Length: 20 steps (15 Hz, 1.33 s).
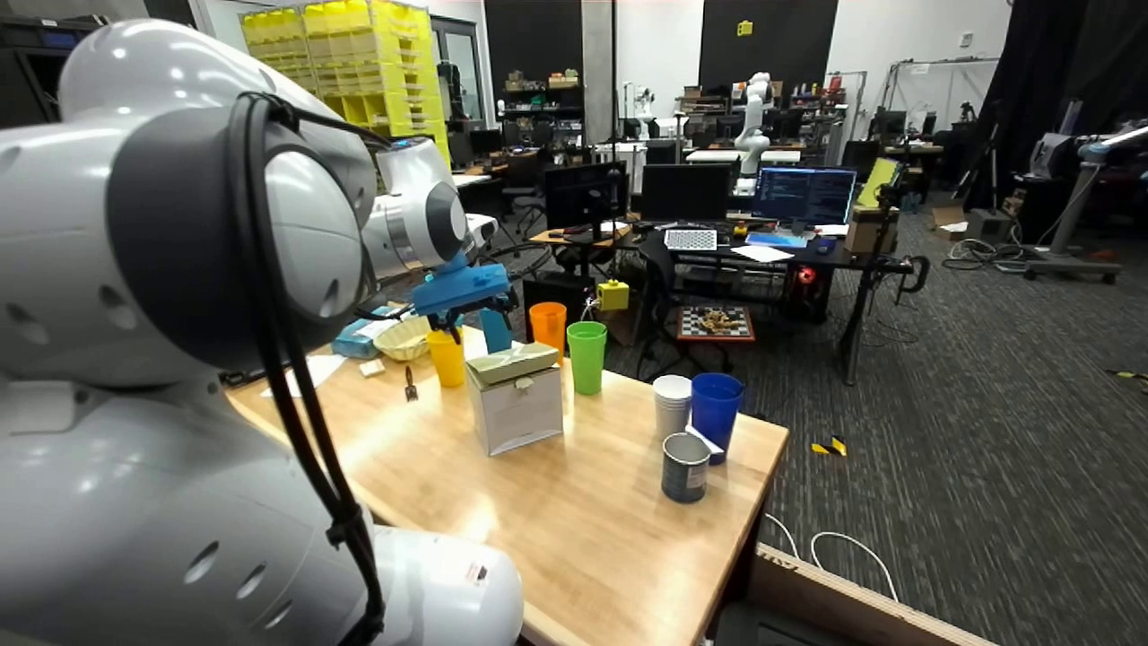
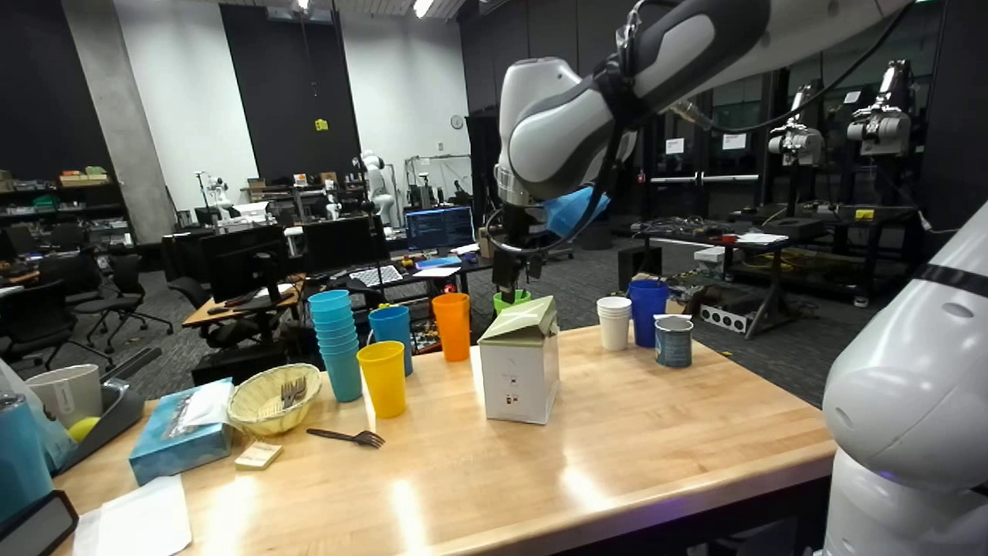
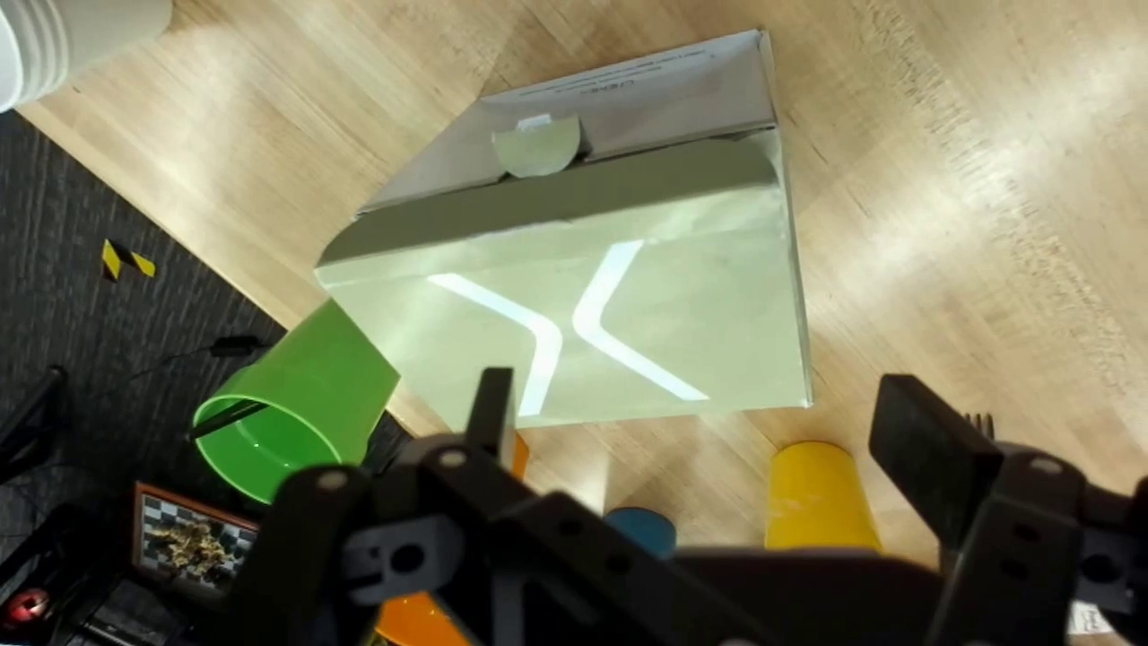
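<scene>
While hand (image 3: 695, 417) gapes, cardboard lid (image 3: 583, 292) slopes.

Both exterior views overlook table (image 2: 679, 432); wrist view faces down, near box (image 3: 583, 238).

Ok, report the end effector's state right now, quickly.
End effector: open, jaws spread wide apart, holding nothing.

The gripper (image 3: 695, 408) holds its fingers wide apart near a green-topped box (image 3: 574, 278) on the wooden surface (image 3: 951, 206). A green cup (image 3: 305, 395) and stacked white cups (image 3: 76, 40) stand near one edge.
</scene>
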Tool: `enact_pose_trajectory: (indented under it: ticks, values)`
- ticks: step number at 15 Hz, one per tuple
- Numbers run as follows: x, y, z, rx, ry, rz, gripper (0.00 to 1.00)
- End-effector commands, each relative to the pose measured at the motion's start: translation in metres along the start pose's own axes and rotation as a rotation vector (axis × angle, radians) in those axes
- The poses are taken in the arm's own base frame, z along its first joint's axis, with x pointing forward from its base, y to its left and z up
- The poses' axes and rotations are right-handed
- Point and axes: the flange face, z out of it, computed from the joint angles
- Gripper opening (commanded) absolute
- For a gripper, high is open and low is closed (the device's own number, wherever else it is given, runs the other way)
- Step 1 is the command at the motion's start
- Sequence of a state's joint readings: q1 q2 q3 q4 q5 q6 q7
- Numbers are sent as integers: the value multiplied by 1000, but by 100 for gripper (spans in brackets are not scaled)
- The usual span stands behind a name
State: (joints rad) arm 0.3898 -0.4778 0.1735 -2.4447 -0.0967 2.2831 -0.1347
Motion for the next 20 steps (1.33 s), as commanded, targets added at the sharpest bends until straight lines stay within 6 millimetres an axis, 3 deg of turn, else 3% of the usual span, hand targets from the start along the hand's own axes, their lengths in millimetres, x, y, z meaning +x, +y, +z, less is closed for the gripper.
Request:
enact_pose_trajectory:
  ticks: [1, 6, 10, 18, 20]
  values:
    - [3, -1, -1, 29, 6, 35, 100]
    - [14, 2, -12, 233, 84, 263, 100]
    - [9, 12, -16, 327, 182, 448, 100]
    - [13, 15, -12, 338, 204, 453, 100]
    - [12, 17, -11, 362, 188, 569, 100]
